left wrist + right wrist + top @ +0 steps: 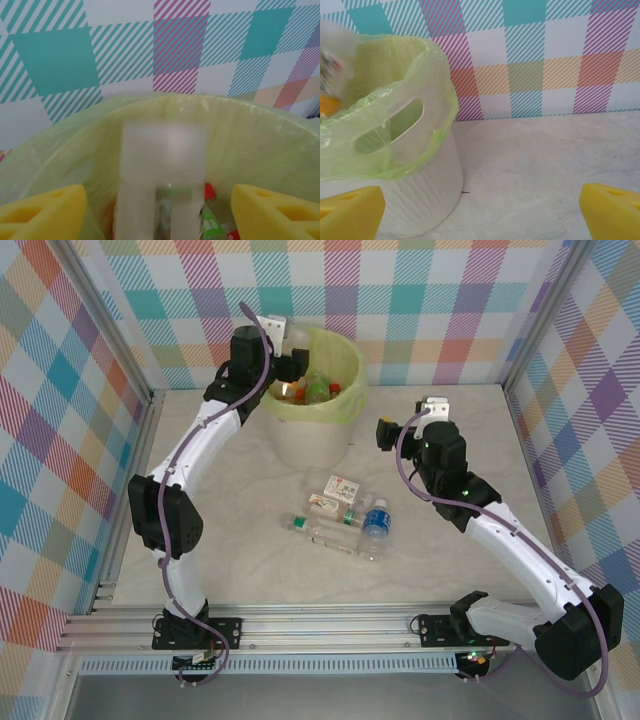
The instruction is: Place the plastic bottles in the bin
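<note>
**A:** Where is the left gripper [159, 212]?

**B:** Over the bin [310, 445], which stands at the far side of the table [500, 440], a little left of centre. The wrist view looks down into the yellow-green bag [260, 145] lining it.

**A:** Is it clamped on anything?

**B:** No. Its yellow fingers [45, 212] stand apart. A pale bottle [162, 165] shows between them, smeared with blur, with a clear gap on each side. Neither finger touches it.

**A:** Anything inside the bin?

**B:** Yes, several bottles lie at the bottom. From above I can make out a green one [317, 391] and an orange-labelled one [296, 393].

**A:** And on the table?

**B:** A small group lies nearer than the bin, about mid-table. A blue-labelled bottle [376, 521] is on the right, with a clear bottle [325, 533] on its side just left of it. Two pale-labelled pieces [342, 488] lie just beyond those, too small to tell more.

**A:** The right gripper [480, 215]?

**B:** It hovers to the right of the bin, apart from it. The jaws are spread wide with nothing between them, over bare marbled tabletop. The bin's white wall fills the left of its view.
</note>
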{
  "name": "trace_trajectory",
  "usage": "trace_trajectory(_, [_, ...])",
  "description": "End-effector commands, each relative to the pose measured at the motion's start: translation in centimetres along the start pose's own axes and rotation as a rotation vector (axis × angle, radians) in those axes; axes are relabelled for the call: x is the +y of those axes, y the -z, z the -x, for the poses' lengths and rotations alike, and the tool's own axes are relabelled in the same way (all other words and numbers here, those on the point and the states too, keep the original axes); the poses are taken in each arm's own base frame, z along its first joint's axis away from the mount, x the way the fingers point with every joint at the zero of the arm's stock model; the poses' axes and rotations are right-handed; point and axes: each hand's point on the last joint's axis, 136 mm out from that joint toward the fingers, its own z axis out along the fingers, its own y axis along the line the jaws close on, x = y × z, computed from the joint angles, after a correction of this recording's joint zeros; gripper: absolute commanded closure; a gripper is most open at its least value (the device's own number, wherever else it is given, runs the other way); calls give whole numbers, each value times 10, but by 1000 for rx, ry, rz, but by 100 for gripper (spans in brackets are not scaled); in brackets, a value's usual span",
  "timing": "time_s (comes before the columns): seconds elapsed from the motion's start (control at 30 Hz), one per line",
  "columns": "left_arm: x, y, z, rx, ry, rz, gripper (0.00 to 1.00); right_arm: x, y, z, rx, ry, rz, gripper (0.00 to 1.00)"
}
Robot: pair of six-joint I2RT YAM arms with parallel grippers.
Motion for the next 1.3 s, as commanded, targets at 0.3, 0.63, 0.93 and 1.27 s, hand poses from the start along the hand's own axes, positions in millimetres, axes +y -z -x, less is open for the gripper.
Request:
trace_trajectory(0.3, [-7, 26, 13, -30, -42, -37, 9, -3, 5, 4, -21, 11, -11, 0])
trace_trajectory(0.63, [-18, 52, 36, -62, 65, -101, 4, -1, 1, 1, -5, 16, -6, 0])
trace_trajectory(0.93, [-34, 101, 62, -106, 241, -209, 0, 45, 8, -49, 196, 118, 288, 0])
trace_trajectory(1.27, [-6, 148, 75, -260, 401, -86, 0, 92, 39, -115, 519, 123, 630, 0])
